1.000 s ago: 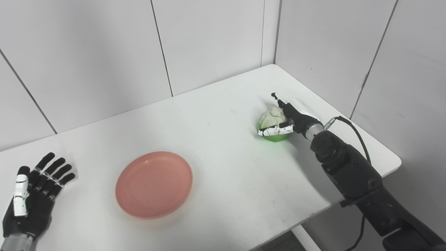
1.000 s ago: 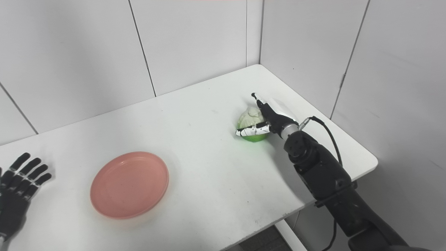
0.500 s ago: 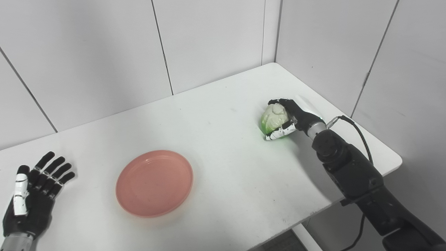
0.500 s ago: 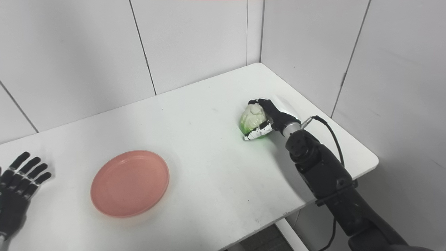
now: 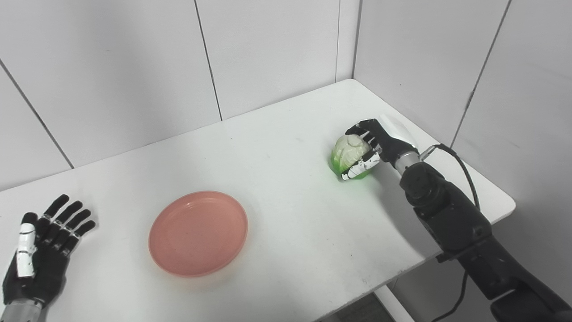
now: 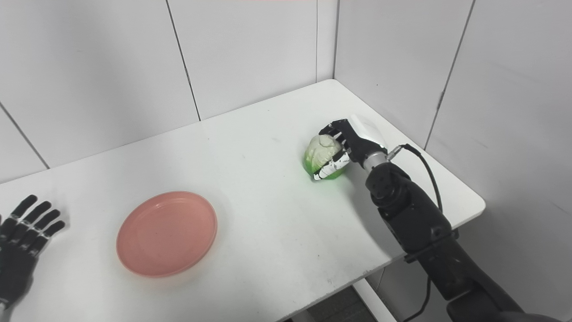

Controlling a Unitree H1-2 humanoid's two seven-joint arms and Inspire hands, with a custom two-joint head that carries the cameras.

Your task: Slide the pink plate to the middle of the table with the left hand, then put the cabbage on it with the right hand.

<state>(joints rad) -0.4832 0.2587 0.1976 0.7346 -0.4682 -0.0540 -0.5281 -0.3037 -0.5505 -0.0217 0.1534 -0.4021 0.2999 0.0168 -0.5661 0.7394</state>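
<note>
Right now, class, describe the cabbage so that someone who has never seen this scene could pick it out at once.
Start at the white table set in the corner of the grey walls, and look to its right side, nearer the right-hand wall. There the black right hand is closed around the cabbage, a pale, bright green ball. The only other loose thing, the pink plate, is flat.

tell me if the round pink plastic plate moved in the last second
No. The round pink plastic plate sits at the same spot relative to the white table's front edge; the slight upward shift applies to the whole picture, so it is camera motion.
</note>
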